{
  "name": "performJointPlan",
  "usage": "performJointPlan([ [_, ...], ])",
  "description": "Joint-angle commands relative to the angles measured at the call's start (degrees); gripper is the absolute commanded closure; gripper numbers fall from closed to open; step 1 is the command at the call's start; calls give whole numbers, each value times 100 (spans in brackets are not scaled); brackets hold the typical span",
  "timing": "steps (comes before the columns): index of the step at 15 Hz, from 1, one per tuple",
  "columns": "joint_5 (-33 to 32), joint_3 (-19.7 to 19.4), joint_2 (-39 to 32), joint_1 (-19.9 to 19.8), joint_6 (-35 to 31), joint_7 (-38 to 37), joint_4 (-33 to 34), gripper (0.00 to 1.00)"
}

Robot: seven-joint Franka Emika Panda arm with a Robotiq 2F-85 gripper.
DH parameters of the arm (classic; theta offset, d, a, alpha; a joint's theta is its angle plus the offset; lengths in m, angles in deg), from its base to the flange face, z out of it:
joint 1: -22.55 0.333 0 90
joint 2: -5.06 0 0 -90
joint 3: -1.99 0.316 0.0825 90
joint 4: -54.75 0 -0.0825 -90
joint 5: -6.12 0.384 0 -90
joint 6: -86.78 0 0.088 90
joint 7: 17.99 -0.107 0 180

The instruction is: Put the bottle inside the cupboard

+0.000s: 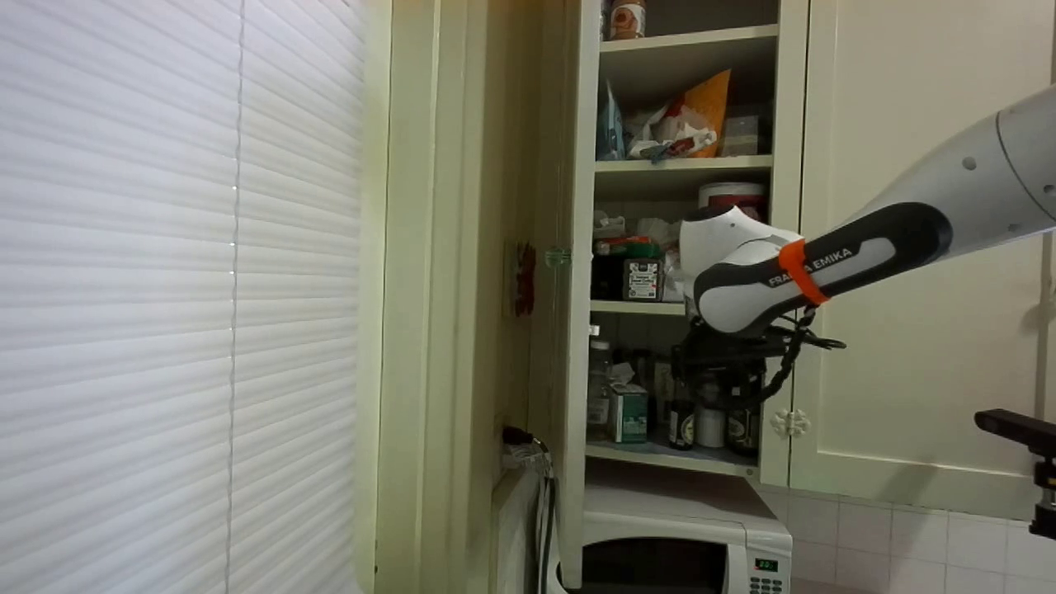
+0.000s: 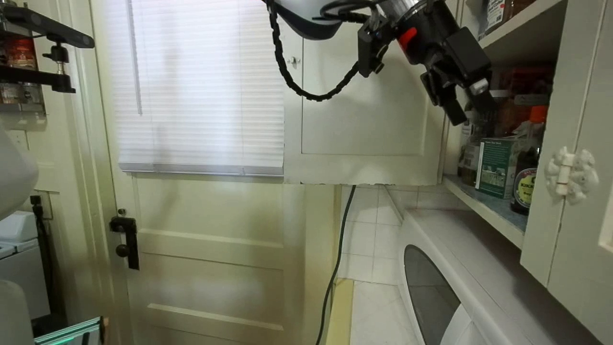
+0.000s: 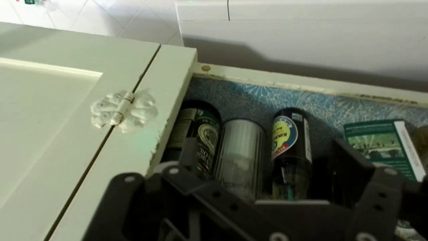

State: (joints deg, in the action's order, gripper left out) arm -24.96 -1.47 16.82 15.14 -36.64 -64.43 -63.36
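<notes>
- Find the gripper (image 3: 270, 153) bare, with its fingers (image 3: 189, 157) held wide apart and no bottle clamped between them.
- Judge the step in hand as probably backing out and leaving the bottle in place; not certain.
- For a good exit, draw straight out, slowly, without closing, rolling or lifting into the shelf above (image 1: 635, 307).
- Just past the fingertips, see the soy-sauce bottle (image 3: 291, 147), likely the one meant: upright, framed between the fingers in the wrist view, with its top hidden by the gripper.
- In an exterior view, read the same bottle (image 2: 523, 189) as lower and farther in than the fingertips, apparently clear of them.
- Beside the bottle, allow for the clear container (image 3: 240, 150) and dark oil bottle (image 3: 202, 130), with the green box (image 3: 381, 140) on the opposite side; avoid any sideways sweep.
- Beneath, note the lined lower shelf (image 3: 301, 84) of the cupboard (image 1: 788, 148), with the bottle already standing inside, behind the front edge.
- Farther off, mind the open cupboard door (image 1: 575, 371) and, below, the microwave (image 1: 660, 495).
</notes>
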Motion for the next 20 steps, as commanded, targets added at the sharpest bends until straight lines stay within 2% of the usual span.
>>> performJointPlan([
  [1, 757, -124, 632, 28, 284, 1418, -574, 0],
  [7, 1838, -340, 1040, 24, 1160, 3522, -797, 0],
  [8, 1539, -158, 812, -103, 857, 2972, -634, 0],
  [11, 1706, -231, 912, -92, 1046, 3385, -676, 0],
  [20, 1723, -233, 912, -88, 1047, 3443, -687, 0],
])
